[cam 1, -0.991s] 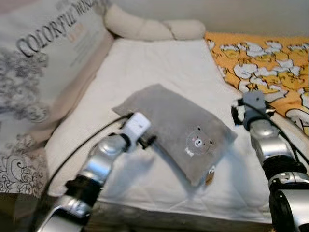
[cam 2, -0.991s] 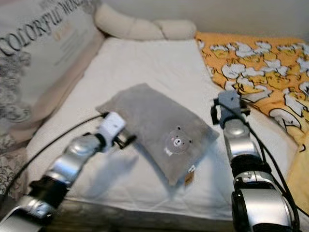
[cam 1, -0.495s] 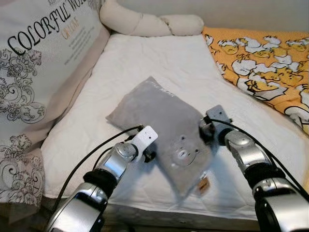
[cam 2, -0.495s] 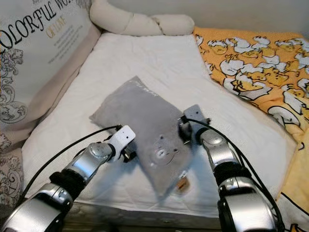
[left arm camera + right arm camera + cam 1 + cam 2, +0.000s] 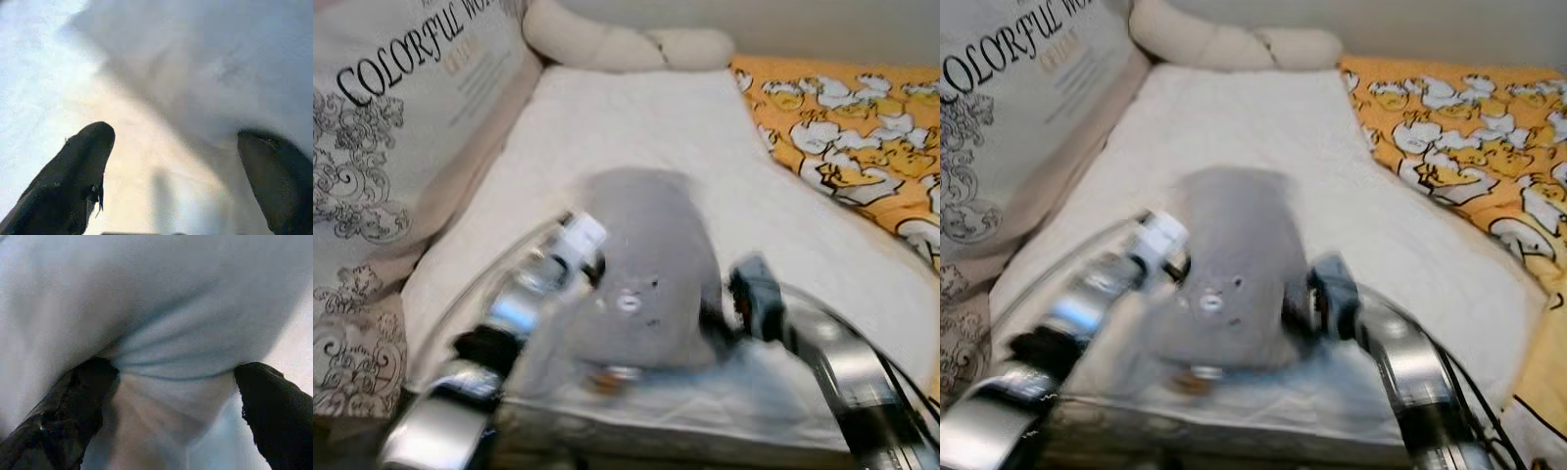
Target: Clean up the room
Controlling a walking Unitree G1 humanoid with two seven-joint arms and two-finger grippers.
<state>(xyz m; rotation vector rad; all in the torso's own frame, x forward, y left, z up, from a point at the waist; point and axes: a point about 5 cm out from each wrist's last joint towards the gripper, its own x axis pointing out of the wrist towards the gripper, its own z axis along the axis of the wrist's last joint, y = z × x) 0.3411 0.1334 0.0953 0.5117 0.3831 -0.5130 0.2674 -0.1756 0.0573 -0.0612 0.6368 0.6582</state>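
The white bed (image 5: 636, 127) holds a grey pillow (image 5: 646, 264) near its front edge, squeezed between the left tool (image 5: 590, 257) and the right tool (image 5: 729, 304), both with fingers spread apart and pressing on its sides. The pillow looks soft, light and squashy, so I think holding it from both sides at once is best. Half a second ago it lay flat; now it is bunched up and the arms have moved closer.
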